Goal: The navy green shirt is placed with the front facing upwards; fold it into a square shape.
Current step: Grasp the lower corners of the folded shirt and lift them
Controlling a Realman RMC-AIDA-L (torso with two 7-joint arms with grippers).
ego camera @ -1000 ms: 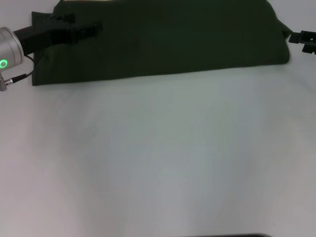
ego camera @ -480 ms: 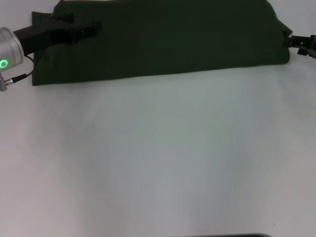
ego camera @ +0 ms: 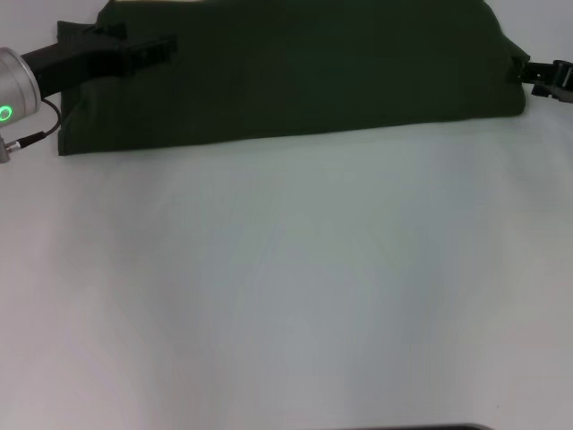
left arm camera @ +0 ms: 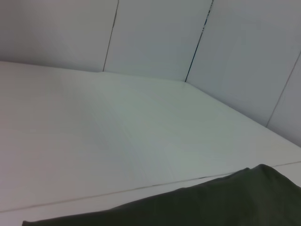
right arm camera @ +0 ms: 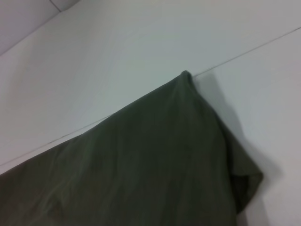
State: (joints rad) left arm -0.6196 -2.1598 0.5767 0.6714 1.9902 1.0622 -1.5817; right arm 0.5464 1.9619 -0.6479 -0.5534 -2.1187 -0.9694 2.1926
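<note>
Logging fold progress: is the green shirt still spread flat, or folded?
Folded. The shirt lies as a long plain band on the table, no chest letters or sleeves showing; not yet square.

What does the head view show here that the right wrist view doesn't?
Only the head view shows both arms: the left gripper lying over the navy green shirt near its left end, and the right gripper at its right edge, plus the shirt's whole long folded band. Only the right wrist view shows the shirt's corner close up, lifted into a point with a curled edge below. Both show plain dark green cloth on the white table.
</note>
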